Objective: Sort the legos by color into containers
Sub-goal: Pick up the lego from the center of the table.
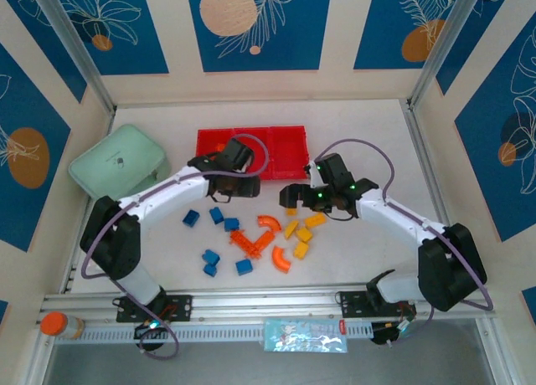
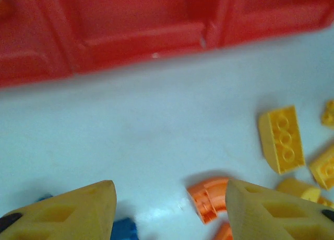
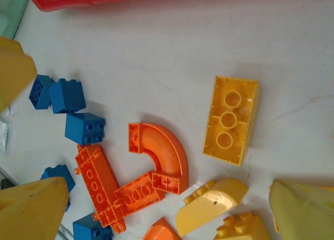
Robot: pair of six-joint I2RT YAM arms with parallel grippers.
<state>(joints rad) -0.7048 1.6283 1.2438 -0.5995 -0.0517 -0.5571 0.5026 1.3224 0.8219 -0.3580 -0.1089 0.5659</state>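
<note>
The red tray of containers (image 1: 251, 146) lies at the back of the table, and its front wall (image 2: 130, 36) runs across the top of the left wrist view. Loose legos lie in front of it: blue ones (image 1: 217, 215) on the left, orange pieces (image 1: 251, 243) in the middle, yellow ones (image 1: 301, 234) on the right. My left gripper (image 1: 233, 186) hovers just in front of the tray, open (image 2: 169, 211), with bare table between its fingers and an orange arch (image 2: 209, 198) by its right finger. My right gripper (image 1: 303, 196) is wide open (image 3: 167, 214) above an orange arch (image 3: 162, 151) and a yellow brick (image 3: 229, 120).
A mint green case (image 1: 117, 161) sits left of the tray. The table is boxed in by side walls and metal posts. On the rail at the near edge stand an orange-capped bottle (image 1: 59, 325) and a flat packet (image 1: 306, 335).
</note>
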